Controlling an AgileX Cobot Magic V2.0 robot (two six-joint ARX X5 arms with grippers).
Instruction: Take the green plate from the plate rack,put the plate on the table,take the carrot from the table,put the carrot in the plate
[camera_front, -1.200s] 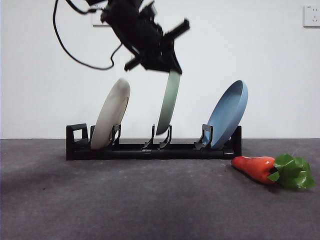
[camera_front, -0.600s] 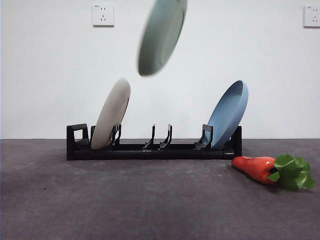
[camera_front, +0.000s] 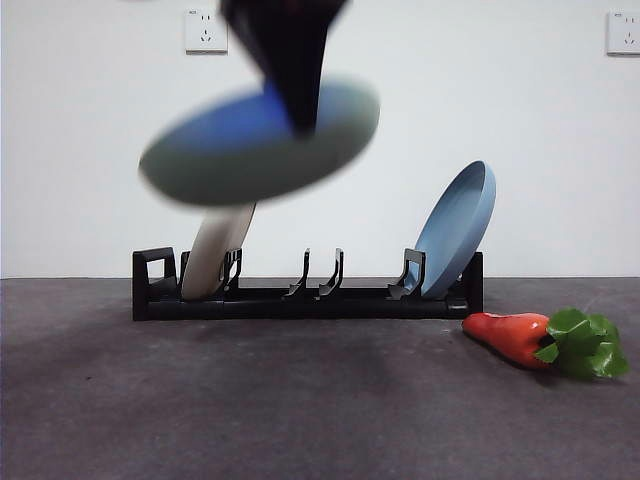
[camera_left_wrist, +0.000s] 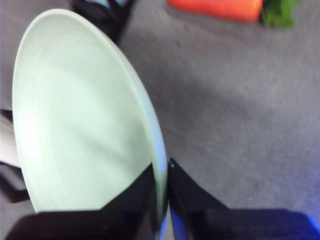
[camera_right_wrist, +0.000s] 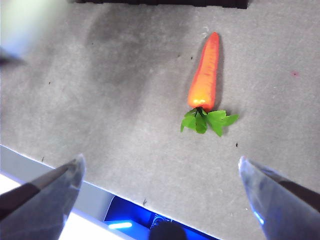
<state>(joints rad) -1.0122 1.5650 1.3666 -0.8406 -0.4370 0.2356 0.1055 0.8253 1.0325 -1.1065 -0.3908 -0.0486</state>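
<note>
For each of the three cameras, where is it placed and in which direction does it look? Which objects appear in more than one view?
Front view: low, near table height, looking level at the plate rack; a dark arm enters from above, holding the green plate.
Left wrist view: on the left arm, looking along the left gripper, shut on the plate's rim.
Right wrist view: on the right arm, looking down at the table; the open right gripper frames the carrot.
Shared: the carrot shows in all three; the plate in front and left wrist.

The green plate (camera_front: 250, 140) is motion-blurred and hides most of the cream-white plate (camera_front: 215, 250). The left tool (camera_front: 300, 120) is cut off by the front view's top edge.
</note>
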